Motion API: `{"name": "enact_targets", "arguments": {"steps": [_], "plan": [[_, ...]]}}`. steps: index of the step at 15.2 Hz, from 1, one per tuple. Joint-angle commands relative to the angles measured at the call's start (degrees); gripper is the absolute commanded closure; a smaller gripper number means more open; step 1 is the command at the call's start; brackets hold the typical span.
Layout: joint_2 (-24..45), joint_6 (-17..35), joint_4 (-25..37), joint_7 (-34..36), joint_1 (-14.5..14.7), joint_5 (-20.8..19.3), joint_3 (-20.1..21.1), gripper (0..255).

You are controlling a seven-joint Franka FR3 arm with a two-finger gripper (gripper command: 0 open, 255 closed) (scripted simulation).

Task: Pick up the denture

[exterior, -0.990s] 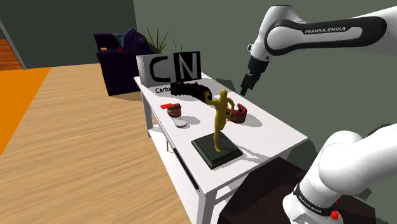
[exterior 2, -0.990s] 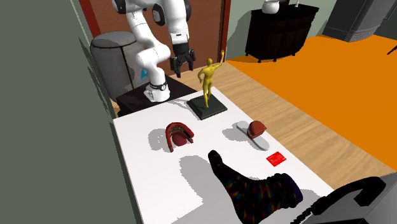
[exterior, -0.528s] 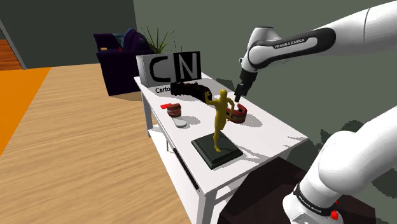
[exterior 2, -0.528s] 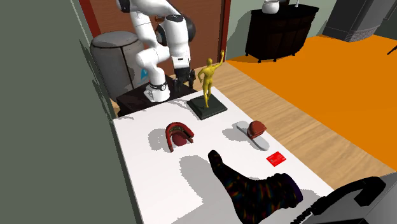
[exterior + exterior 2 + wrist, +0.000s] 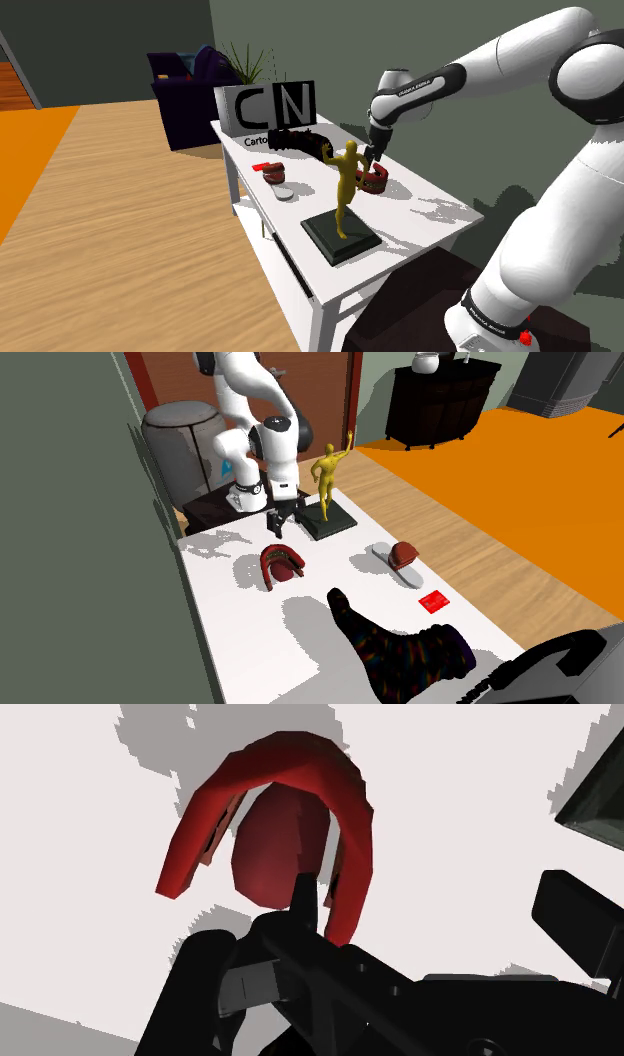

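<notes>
Fingers apart above denture on white table

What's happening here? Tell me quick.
The white Franka arm's end effector hovers close above the dark red denture on the white table, near the yellow figurine. The denture lies on the table and is not yet gripped.

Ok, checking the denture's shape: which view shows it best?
Wrist view: the red denture shows close, arch plain. The second exterior view shows it whole but small; in the shoulder view the yellow figurine partly hides it.
</notes>
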Motion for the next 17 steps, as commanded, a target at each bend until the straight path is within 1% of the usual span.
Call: {"name": "enact_targets", "arguments": {"steps": [1, 3, 10, 12, 13, 17], "plan": [[4.74, 1.91, 1.95, -2.03, -0.22, 1.55, -0.65, 0], [8.32, 3.05, 3.68, -3.71, -0.68, 2.87, -1.0, 0], [11.8, 8.14, 1.81, -5.0, -0.97, 4.72, -0.7, 0], [12.1, 8.55, 1.69, -5.12, -1.0, 4.89, -0.66, 0], [12.06, 8.47, 1.72, -5.17, -1.03, 4.87, -0.69, 255], [12.09, 8.4, 1.82, -5.2, -1.05, 4.88, -0.7, 255]]}}
